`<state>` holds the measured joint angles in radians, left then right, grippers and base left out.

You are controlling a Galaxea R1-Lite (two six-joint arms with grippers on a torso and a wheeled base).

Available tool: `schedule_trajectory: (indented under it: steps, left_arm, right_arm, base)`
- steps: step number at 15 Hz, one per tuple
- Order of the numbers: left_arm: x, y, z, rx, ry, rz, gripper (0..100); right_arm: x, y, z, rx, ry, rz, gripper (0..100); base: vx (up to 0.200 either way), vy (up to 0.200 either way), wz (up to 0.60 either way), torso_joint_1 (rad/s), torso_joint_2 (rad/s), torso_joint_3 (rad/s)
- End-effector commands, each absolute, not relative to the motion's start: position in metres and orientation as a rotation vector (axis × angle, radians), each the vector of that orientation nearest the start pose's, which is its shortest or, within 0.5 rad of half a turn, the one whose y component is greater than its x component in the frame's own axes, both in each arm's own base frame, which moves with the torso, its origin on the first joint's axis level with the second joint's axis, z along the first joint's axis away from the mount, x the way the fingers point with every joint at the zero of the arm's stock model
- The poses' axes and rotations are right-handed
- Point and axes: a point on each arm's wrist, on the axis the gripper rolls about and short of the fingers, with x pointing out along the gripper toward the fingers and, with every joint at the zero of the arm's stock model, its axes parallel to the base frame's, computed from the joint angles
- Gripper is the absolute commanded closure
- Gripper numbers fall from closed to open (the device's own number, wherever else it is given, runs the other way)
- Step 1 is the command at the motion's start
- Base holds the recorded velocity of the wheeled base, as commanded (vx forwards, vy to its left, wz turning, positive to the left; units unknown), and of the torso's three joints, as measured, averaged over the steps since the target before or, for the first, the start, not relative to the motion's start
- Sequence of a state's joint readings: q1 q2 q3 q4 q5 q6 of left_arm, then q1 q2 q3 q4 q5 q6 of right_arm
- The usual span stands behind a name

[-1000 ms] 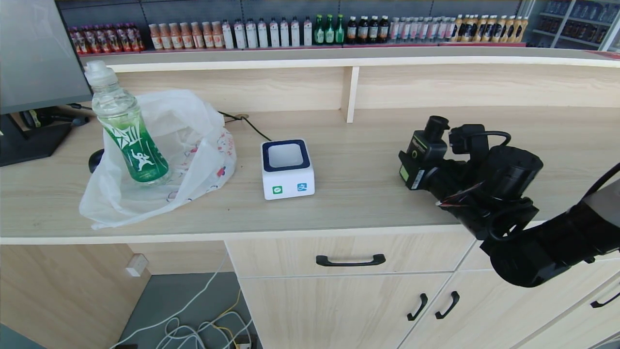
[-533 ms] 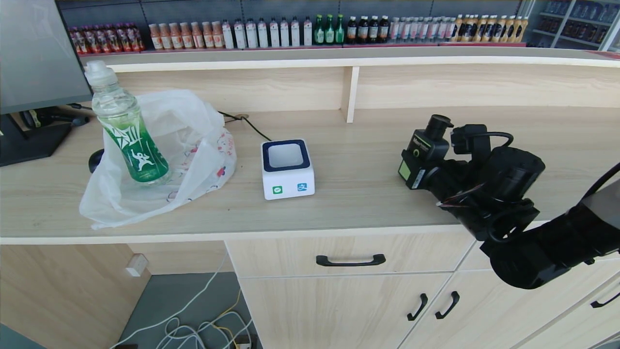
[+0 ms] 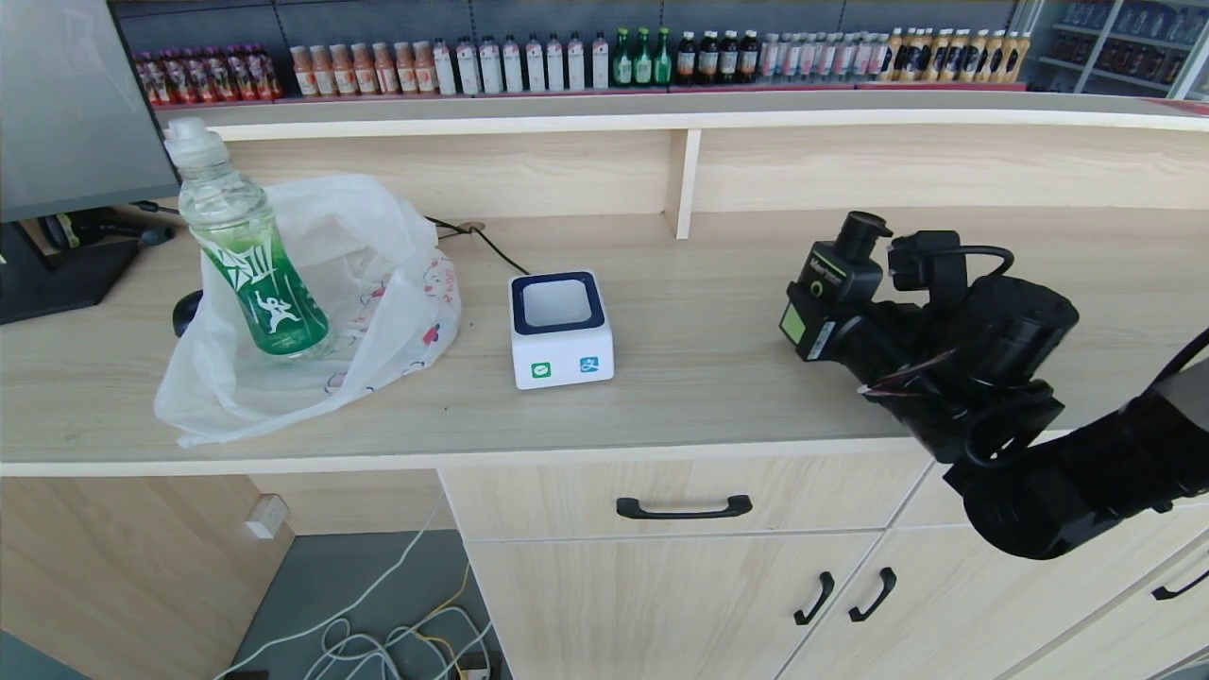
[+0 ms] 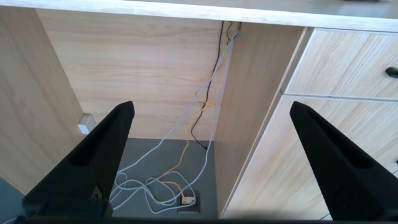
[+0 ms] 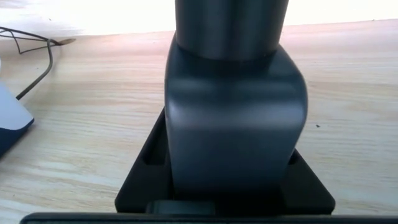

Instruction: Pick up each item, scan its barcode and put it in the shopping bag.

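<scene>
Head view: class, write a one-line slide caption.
Bottle upright in the bag, scanner beside it on the counter, right arm above the counter's right side.

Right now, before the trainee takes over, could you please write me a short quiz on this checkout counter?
1. True or false: the green bottle lies flat beside the scanner.
2. The shopping bag sits: A) left of the scanner, B) right of it, C) on the floor.
3. Fill in: the left end effector is ___.
Key: 1 false, it stands upright; 2 A; 3 open.
</scene>
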<state>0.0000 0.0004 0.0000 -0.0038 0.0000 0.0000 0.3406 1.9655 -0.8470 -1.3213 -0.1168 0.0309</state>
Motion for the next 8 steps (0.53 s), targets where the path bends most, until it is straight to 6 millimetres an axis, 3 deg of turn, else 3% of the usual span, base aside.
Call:
schedule_trajectory:
  steps: [1, 5, 8]
  left_arm:
    - [-0.023, 0.0, 0.076, 0.0, -0.005, 0.0, 0]
    - [-0.023, 0.0, 0.076, 0.0, -0.003, 0.0, 0]
    - [-0.023, 0.0, 0.076, 0.0, -0.003, 0.0, 0]
  right_arm:
    - [0.331, 0.115, 0.19, 0.087, -0.241, 0.23, 100]
    - [0.3, 0.118, 0.211, 0.1, -0.286, 0.281, 100]
    - [0.262, 0.122, 0.218, 0.067, -0.296, 0.357, 100]
  base:
    - [0.0, 0.0, 0.0, 0.0, 0.0, 0.0]
    - [0.0, 0.0, 0.0, 0.0, 0.0, 0.0]
    - [0.0, 0.0, 0.0, 0.0, 0.0, 0.0]
